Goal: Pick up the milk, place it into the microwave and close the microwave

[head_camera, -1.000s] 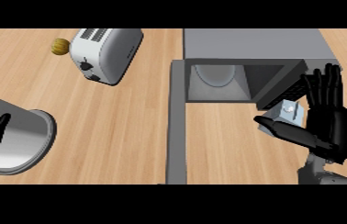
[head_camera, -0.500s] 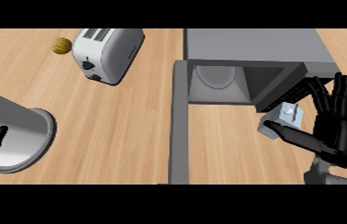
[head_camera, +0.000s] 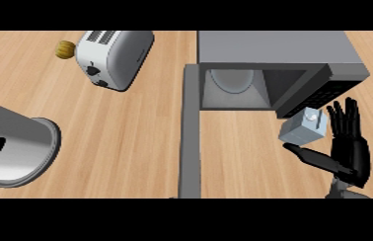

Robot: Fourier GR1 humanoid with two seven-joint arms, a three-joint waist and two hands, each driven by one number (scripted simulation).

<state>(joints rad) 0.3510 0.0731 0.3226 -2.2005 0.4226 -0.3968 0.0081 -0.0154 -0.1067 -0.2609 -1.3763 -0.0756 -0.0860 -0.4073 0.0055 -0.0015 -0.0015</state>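
The milk (head_camera: 304, 126), a small pale blue carton with a white cap, is seen on the wooden counter (head_camera: 131, 136) just in front of the microwave (head_camera: 280, 62), near its right front corner. The microwave's door (head_camera: 191, 131) is found swung open, seen edge-on as a grey strip at the left of the cavity, and a round glass plate (head_camera: 233, 82) is visible inside. The right hand (head_camera: 348, 148) is positioned just right of the carton with fingers straight and spread and the thumb extended beneath it; the carton is not enclosed. The left hand is not observed. A white toaster (head_camera: 115, 57) is located at upper left, a small yellow-brown object (head_camera: 66, 49) beside it. A grey metal pot (head_camera: 22, 146) is noted at the left edge.
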